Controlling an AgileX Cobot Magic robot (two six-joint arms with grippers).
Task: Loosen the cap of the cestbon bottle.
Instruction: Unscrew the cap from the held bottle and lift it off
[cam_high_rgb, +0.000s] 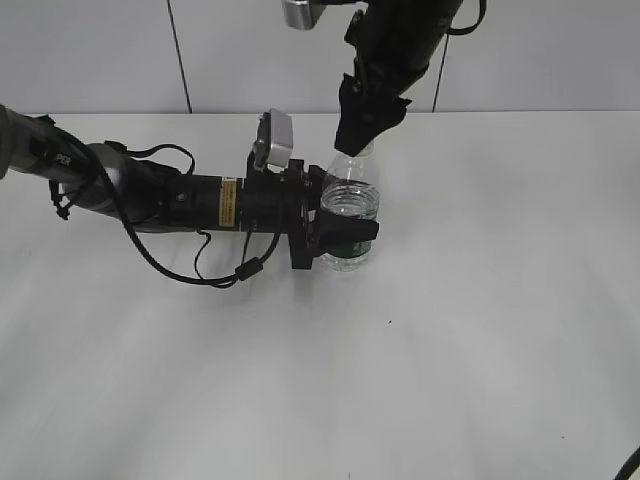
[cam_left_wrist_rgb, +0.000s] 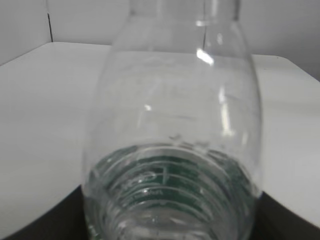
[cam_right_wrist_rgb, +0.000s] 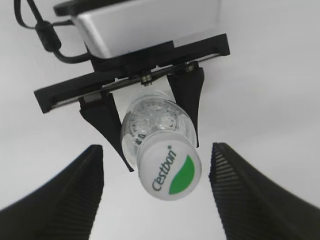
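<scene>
The bottle (cam_high_rgb: 352, 215) is seen standing upright on the white table (cam_high_rgb: 480, 330) in the exterior view, a little above the middle of the frame. It is clamped low on its body by the left gripper (cam_high_rgb: 340, 232), whose arm lies nearly level along the table from the left; its dark fingers are closed against both sides of the bottle at the green label. From above, the right gripper (cam_high_rgb: 362, 135) is brought down over the neck, so that the cap is hidden in this view.

The cap (cam_right_wrist_rgb: 170, 170) is shown only in the right wrist view: white, with a green mark and the word "Cestbon" on top, and still seated on the bottle. The right gripper's ribbed fingers (cam_right_wrist_rgb: 60, 200) are spread wide on either side of it, touching nothing. The left gripper (cam_right_wrist_rgb: 150, 120) is seen beneath, its fingers pressed to the bottle's sides.

In the left wrist view the frame is filled by the clear bottle (cam_left_wrist_rgb: 175, 130), with the green label visible through its ribbed lower part.

A pale panelled wall (cam_high_rgb: 100, 55) with dark seams is seen behind the table.
</scene>
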